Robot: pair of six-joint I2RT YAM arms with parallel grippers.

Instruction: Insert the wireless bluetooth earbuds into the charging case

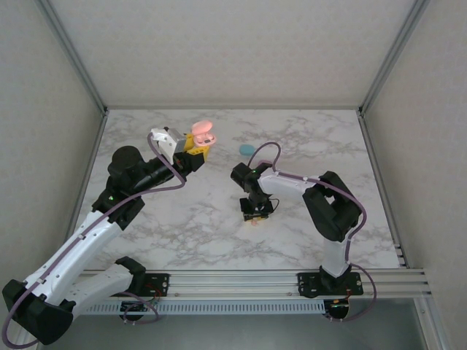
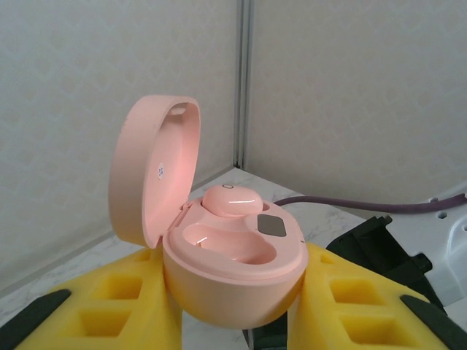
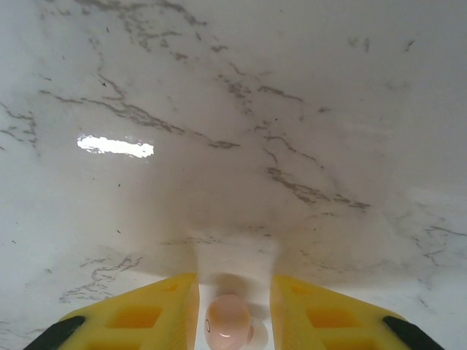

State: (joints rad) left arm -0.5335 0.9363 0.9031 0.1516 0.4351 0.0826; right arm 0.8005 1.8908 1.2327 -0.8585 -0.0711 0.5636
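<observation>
White marble-look tabletop [image 1: 182, 233] w/ grey veins, pale wall panels on 3 sides. 2 arms at near edge. Left gripper [image 1: 195, 151] is raised at far left-centre, its yellow fingers [image 2: 109, 306] pinching 1 pink oval plastic charging case [image 2: 233, 273] by the sides. The hinged lid [image 2: 153, 175] stands open. Case has 2 slots: far one holds 1 small pink pebble-shaped earbud [image 2: 232, 199], seated; near slot [image 2: 230, 246] is a hollow. Right gripper [image 1: 257, 211] points down approx mid-table, low over the surface, closing on a 2nd pink earbud [image 3: 228, 323] btwn its yellow pads. 1 teal oval item [image 1: 248, 149] lies on the table, far centre, well apart from both grippers; can't tell if case or bud.
</observation>
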